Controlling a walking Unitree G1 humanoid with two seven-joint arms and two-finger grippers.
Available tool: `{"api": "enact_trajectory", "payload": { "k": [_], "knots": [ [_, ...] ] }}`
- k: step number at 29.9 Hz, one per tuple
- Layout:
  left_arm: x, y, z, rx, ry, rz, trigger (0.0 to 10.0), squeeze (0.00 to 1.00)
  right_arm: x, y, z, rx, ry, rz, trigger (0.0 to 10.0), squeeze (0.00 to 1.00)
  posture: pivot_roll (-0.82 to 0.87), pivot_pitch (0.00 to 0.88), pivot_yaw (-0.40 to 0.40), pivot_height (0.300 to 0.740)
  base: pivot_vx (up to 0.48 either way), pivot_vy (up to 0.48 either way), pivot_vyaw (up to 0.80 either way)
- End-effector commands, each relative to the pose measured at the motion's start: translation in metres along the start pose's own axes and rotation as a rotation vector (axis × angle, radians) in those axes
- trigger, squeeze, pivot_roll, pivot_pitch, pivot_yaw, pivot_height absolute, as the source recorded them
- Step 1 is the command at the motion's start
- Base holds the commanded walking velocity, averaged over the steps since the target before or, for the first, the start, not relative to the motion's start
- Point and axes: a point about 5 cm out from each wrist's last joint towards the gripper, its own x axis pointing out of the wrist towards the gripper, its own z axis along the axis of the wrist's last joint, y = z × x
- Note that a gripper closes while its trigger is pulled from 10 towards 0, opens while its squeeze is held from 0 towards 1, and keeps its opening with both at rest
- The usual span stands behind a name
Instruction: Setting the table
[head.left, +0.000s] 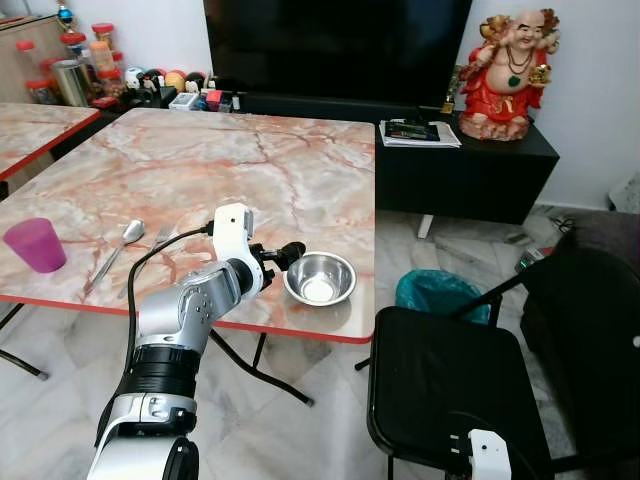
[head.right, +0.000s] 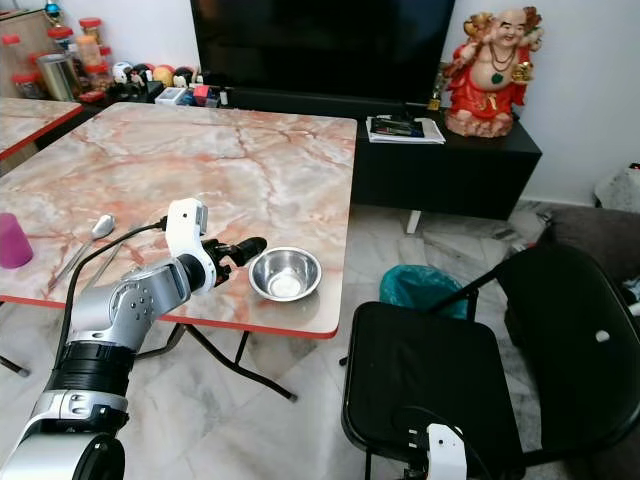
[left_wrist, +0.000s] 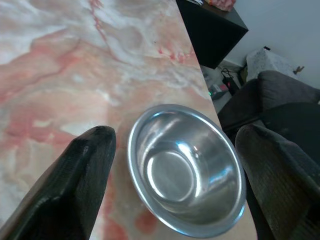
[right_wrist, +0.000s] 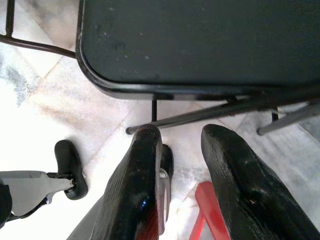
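A small steel bowl (head.left: 320, 278) sits empty near the front right corner of the pink marble table (head.left: 220, 150). My left gripper (head.left: 291, 254) reaches over the table's front edge and is open. In the left wrist view its fingers (left_wrist: 82, 175) stand wide apart on either side of the bowl (left_wrist: 186, 170) without touching it. A spoon (head.left: 120, 245) and a fork (head.left: 152, 248) lie side by side to the left. A purple cup (head.left: 35, 245) stands at the far left. My right gripper (right_wrist: 181, 132) hangs open by the black chair (right_wrist: 200, 40), with nothing in it.
A black folding chair (head.left: 450, 390) stands just right of the table's corner, with a teal bin (head.left: 435, 292) behind it. Beyond are a low black cabinet (head.left: 470, 165), a red statue (head.left: 510, 75) and a large TV. Jars crowd the far left.
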Motion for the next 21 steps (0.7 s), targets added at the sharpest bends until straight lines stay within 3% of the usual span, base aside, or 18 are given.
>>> {"api": "enact_trajectory", "payload": {
  "k": [1,3,4,8,9,11,21],
  "knots": [
    [0.001,0.0,0.002,-0.009,0.01,0.018,10.0,1.0,0.0,0.0,0.001,-0.001,0.001,0.002,10.0,0.0,0.01,0.0,-0.004,0.74,0.0,0.0,0.0],
    [0.001,0.001,0.003,-0.005,0.003,0.026,10.0,1.0,0.0,0.0,0.001,-0.002,0.001,0.002,10.0,0.0,0.01,0.0,-0.004,0.74,0.0,0.0,0.0],
    [0.002,0.001,0.011,0.006,-0.059,0.053,10.0,0.2,0.0,0.001,0.0,-0.002,0.002,0.004,10.0,0.0,0.01,0.0,-0.003,0.74,0.0,0.0,0.0],
    [0.002,0.001,0.016,0.006,-0.095,0.071,10.0,0.2,0.0,0.001,0.0,-0.002,0.002,0.004,10.0,0.0,0.01,0.0,-0.003,0.74,0.0,0.0,0.0],
    [0.002,0.0,0.023,0.011,-0.145,0.081,10.0,0.0,0.0,0.001,0.0,-0.001,0.002,0.004,10.0,0.0,0.01,0.0,-0.002,0.74,0.0,0.0,0.0],
    [0.0,-0.001,0.036,0.032,-0.241,0.108,10.0,0.0,0.0,0.001,0.001,0.002,0.0,0.004,10.0,0.0,0.01,0.0,-0.002,0.74,0.0,0.0,0.0],
    [-0.004,0.001,0.05,0.093,-0.339,0.158,10.0,0.0,0.001,0.001,0.002,0.003,-0.003,0.0,10.0,0.0,0.01,0.0,-0.005,0.74,0.0,0.0,0.0]
  ]
}}
